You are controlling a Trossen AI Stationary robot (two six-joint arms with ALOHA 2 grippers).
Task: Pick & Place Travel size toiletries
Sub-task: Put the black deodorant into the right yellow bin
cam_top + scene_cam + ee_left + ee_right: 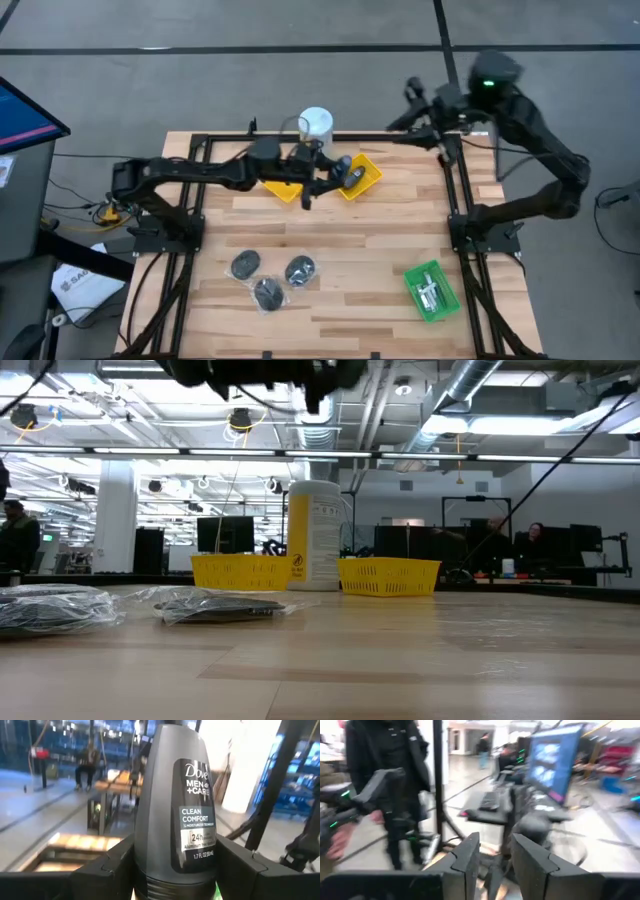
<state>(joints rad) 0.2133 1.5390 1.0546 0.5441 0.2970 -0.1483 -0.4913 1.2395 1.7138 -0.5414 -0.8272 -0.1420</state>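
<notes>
Dark grey oblong deodorant stick with a black "Dove Men+Care Clean Comfort" label (175,815) is sitting upright between the left gripper's two dark fingers (105,870), which are pinching it from both sides. In the high view the left gripper (335,178) is hanging at the far middle of the table, over the near edge of the right-hand square yellow mesh tray (362,176), with the stick showing as a dark oblong (352,174) at the tray.

A second square yellow mesh tray (283,190) is lying just beside the first, mostly under the left arm. The tall yellow canister with a white cap (316,124) is standing upright behind and between the two trays; in the low view it is rising between them.

Three dark grey round discs in clear plastic wrap are lying near the front left of the light wooden slatted table (390,240): one at the left (245,264), one at the right (300,270), one nearest the front edge (267,294), close together. A green rectangular tray (432,290) holding small silver pieces (430,292) is sitting at the front right, well apart from the discs.

The right gripper (495,857) is moving, raised, beyond the table's far right corner, pointing into the room; its fingers are standing slightly spread with nothing between them. A person in dark clothing (390,775) is standing in that view.
</notes>
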